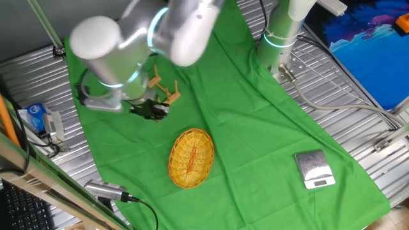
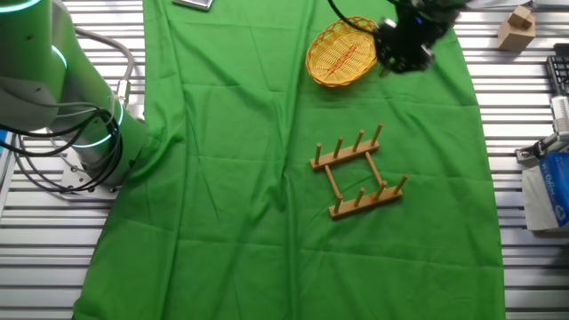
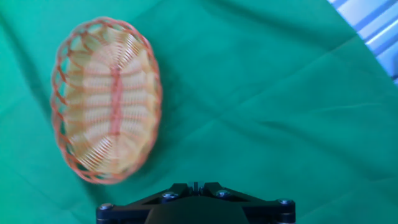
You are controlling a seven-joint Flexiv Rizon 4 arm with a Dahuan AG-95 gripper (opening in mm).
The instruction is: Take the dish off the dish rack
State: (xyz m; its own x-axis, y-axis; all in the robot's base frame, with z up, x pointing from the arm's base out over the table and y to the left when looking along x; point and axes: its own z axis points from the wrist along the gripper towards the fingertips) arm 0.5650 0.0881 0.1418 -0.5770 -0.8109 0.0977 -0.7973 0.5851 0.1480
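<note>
The dish (image 1: 191, 158), a yellow oval wicker basket-plate with orange-red streaks, lies flat on the green cloth, apart from the dish rack. It also shows in the other fixed view (image 2: 341, 52) and at the left of the hand view (image 3: 107, 99). The dish rack (image 2: 358, 171), light-brown wood with two rows of pegs, stands empty; in one fixed view the rack (image 1: 165, 88) is partly hidden by my arm. My gripper (image 2: 404, 46) hovers just beside the dish, between it and the rack (image 1: 151, 110). Its fingers show in both fixed views.
A square silver scale (image 1: 314, 168) sits on the cloth's near right. A second arm's base (image 1: 281, 32) stands at the cloth's edge (image 2: 80, 133). A wooden block (image 2: 516, 27) and a blue-white carton (image 2: 547, 187) lie on the metal table.
</note>
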